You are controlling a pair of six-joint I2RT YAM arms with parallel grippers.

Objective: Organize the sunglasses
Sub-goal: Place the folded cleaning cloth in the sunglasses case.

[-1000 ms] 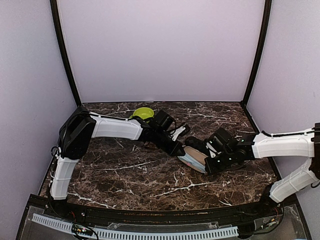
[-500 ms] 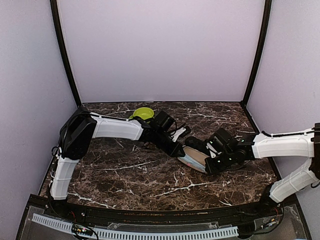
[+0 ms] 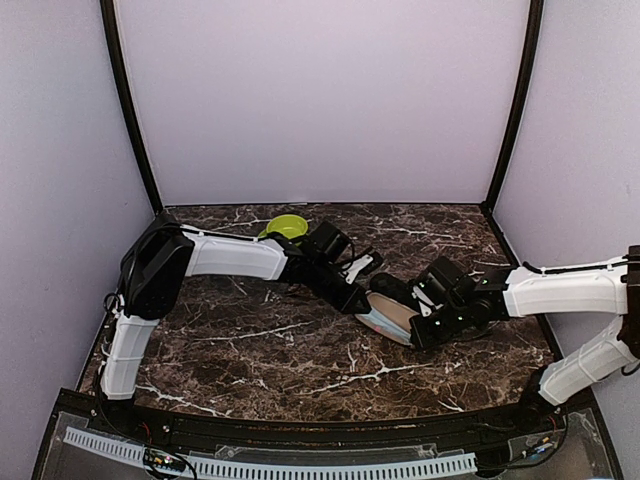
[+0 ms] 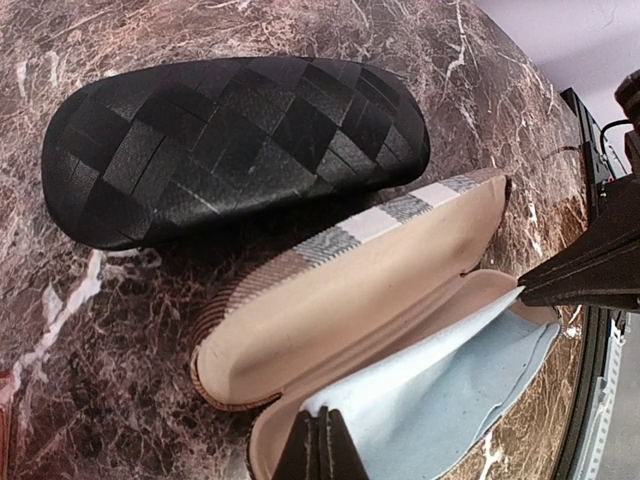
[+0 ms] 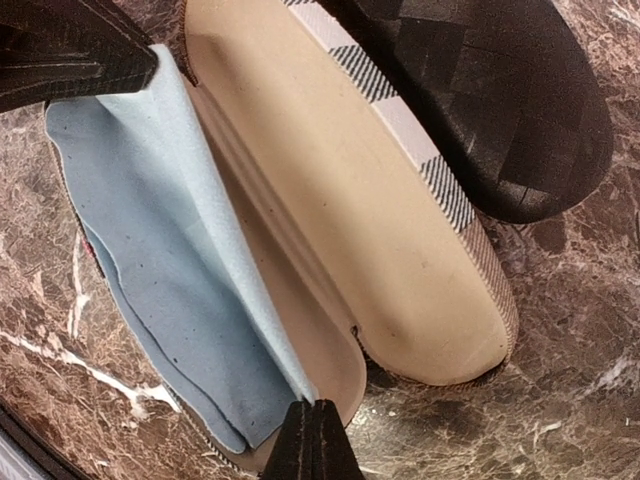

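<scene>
Nearest to me, the marble table (image 3: 250,350) shows no eyewear. I cannot place the sunglasses in any view. Whether a pair lies under the cloth, I cannot tell.

Mid-table, toward one o'clock, the striped case (image 5: 400,250) lies open with its beige lid tipped back. A pale blue cloth (image 5: 170,250) covers the lower shell.

The left gripper (image 4: 320,445) comes in from ten o'clock and the right gripper (image 5: 310,445) from three o'clock. Each sits at an opposite end of the cloth with its jaws fully closed. The fingertips meet the fabric edge, but I cannot confirm whether fabric is nipped between them.

I judge the step to be handling this cloth inside the shell. To do it well, I should:
- move both tips together and keep them low;
- keep any pull along the length of the case, so the shell does not skid;
- stay off the hinge, so the lid does not fall shut.

Just beyond, at twelve o'clock, the black woven case (image 4: 230,140) lies right beside the lid. A sideways shove could disturb it.

Farthest, at eleven o'clock, a green bowl (image 3: 287,227) sits well apart.
</scene>
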